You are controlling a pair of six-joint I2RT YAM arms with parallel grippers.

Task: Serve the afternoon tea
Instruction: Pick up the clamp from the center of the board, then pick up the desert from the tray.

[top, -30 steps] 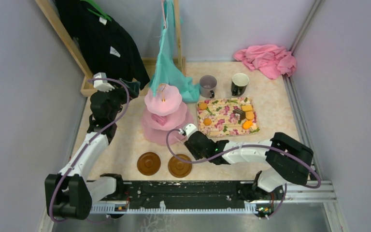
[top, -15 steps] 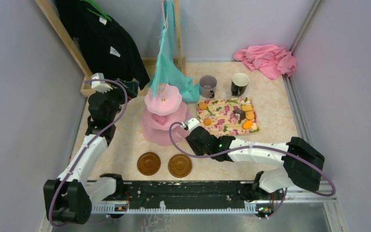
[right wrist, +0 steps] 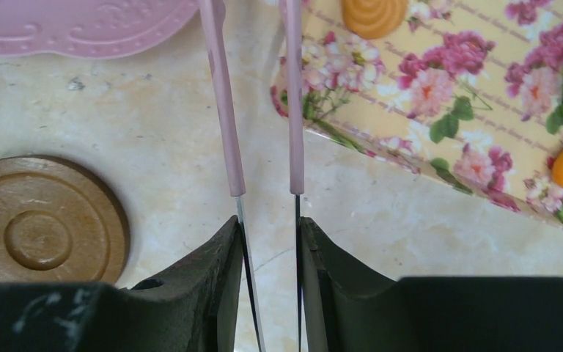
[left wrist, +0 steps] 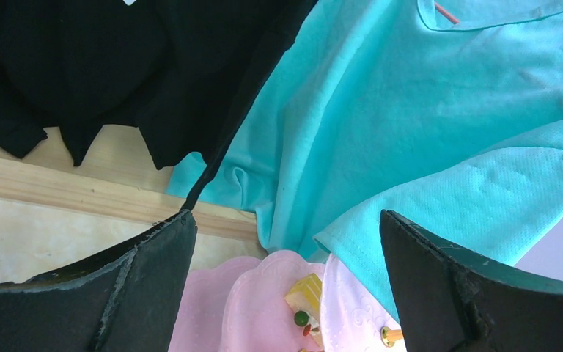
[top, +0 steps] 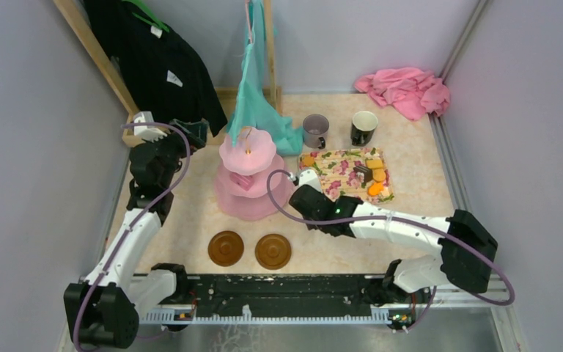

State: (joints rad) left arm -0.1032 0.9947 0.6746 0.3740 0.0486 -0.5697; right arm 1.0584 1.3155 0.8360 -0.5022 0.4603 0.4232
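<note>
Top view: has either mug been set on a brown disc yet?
No, both brown discs lie bare near the arm bases, while the grey mug and the black mug stand at the far side beyond the floral tray.

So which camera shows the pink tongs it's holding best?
The right wrist view: both arms of the pink tongs rise from the right gripper toward the floral tray. In the top view the arm hides nearly all of them; the left wrist view misses them.

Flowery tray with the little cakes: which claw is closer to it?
The right. The right claw, gripping pink tongs, hovers at the near-left corner of the flowery tray; the left claw is far off left, beyond the pink stand.
</note>
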